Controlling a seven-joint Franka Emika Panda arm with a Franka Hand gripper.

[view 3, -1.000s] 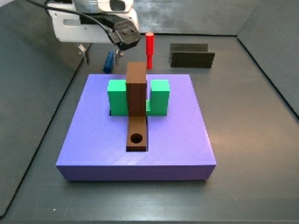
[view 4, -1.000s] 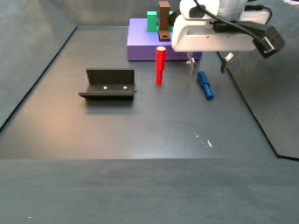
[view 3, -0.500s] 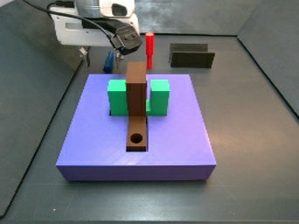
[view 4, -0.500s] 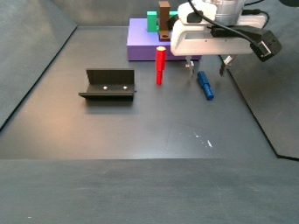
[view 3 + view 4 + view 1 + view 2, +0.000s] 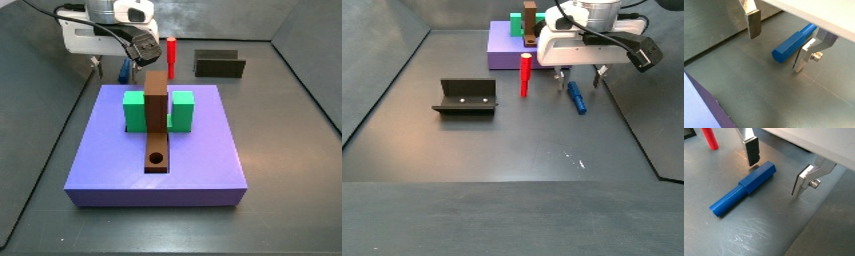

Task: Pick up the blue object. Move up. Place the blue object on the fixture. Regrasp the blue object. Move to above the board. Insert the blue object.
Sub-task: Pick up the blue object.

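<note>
The blue object (image 5: 743, 195) is a slim peg lying flat on the grey floor; it also shows in a wrist view (image 5: 793, 43) and in both side views (image 5: 576, 97) (image 5: 124, 71). My gripper (image 5: 776, 175) is open, its silver fingers astride one end of the peg and not touching it; it also shows in a wrist view (image 5: 777, 50) and in both side views (image 5: 580, 72) (image 5: 110, 62). The fixture (image 5: 465, 97) stands apart on the floor, also seen in a side view (image 5: 219, 64). The purple board (image 5: 201, 150) carries a green block (image 5: 135, 110) and a brown strip (image 5: 158, 125).
A red peg (image 5: 525, 78) stands upright beside the blue object, also seen in a side view (image 5: 171, 51) and a wrist view (image 5: 709, 138). The enclosure's walls (image 5: 643, 130) bound the floor close to the gripper.
The gripper has moved down toward the blue peg, staying open. The peg has not moved.
</note>
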